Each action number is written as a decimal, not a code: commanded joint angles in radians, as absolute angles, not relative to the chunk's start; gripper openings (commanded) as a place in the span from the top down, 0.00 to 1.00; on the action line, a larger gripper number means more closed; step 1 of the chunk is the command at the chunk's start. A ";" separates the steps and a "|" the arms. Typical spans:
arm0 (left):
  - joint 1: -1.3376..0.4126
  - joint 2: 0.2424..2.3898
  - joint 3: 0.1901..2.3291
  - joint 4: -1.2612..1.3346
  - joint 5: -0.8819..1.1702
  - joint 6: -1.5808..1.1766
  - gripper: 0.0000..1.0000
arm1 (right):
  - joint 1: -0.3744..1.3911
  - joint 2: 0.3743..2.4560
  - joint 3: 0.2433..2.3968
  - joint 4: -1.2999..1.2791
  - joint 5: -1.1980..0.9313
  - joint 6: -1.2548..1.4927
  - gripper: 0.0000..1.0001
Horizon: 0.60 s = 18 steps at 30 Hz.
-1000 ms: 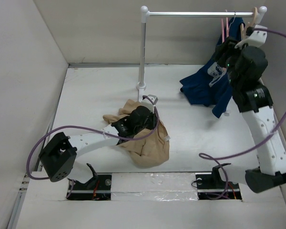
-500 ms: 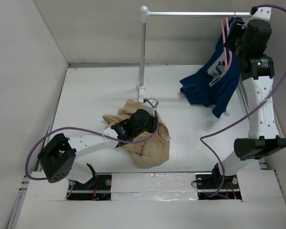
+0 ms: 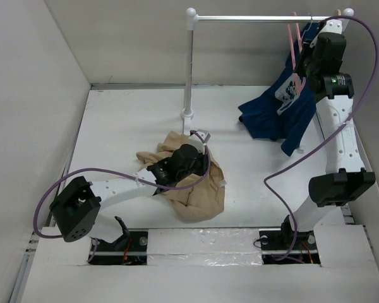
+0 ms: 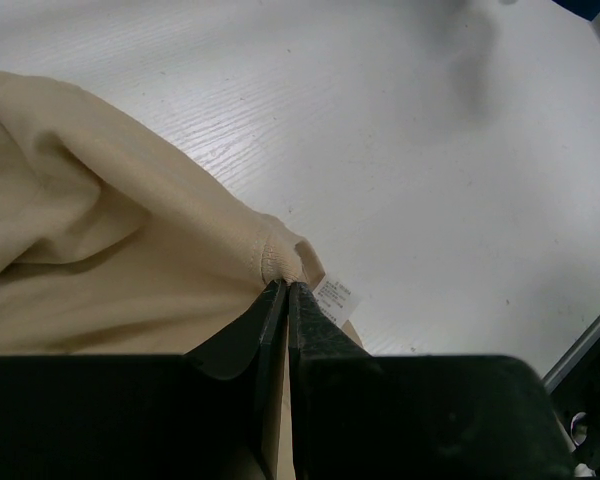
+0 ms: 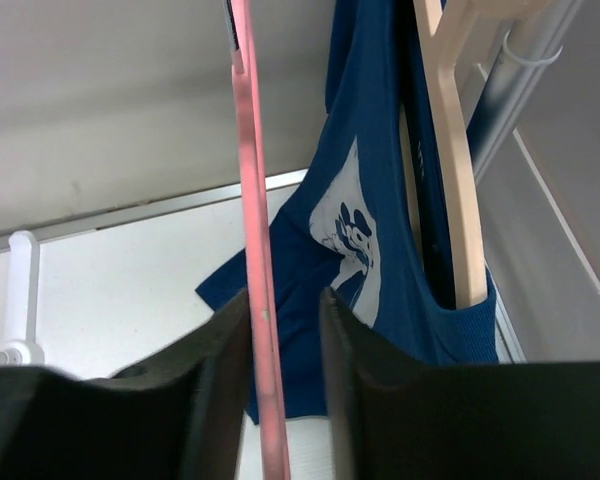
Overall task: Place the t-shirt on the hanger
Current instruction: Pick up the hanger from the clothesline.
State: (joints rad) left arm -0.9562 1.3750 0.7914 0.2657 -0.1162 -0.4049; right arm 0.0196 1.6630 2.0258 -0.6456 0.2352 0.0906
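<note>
At the near part of the table (image 3: 132,120), the left gripper (image 4: 286,285) is fully closed, pinching a seamed edge of the t-shirt (image 4: 100,230) between its fingertips. A white label (image 4: 337,298) lies just beside the pinch point. The t-shirt is crumpled in a heap on the table in front of the left arm, with the gripper holding the pinched edge up above the table. Farther back, a white post (image 3: 189,63) stands on the table and carries a horizontal rail (image 3: 259,19). The right arm reaches up to the right end of this rail. The right gripper (image 5: 285,300) is at a narrow opening, with one finger on each side of the hanger (image 5: 252,200). The pink bar lies against the left finger, and a gap shows between the bar and the right finger. The hanger hangs from the rail. Just beside it, a dark blue t-shirt (image 5: 370,150) with a white graphic hangs on a wooden hanger (image 5: 450,150), with its lower part trailing onto the table.
</note>
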 commanded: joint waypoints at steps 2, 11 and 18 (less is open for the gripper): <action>-0.962 1.336 0.782 0.313 -0.114 -0.410 1.00 | 0.014 1.649 2.020 -0.598 0.219 0.081 0.69; -0.962 1.345 0.782 0.314 -0.107 -0.413 1.00 | 0.014 1.635 2.022 -0.572 0.209 0.069 1.00; -0.962 1.336 0.787 0.308 -0.123 -0.413 1.00 | 0.014 1.577 2.006 -0.477 0.184 0.037 1.00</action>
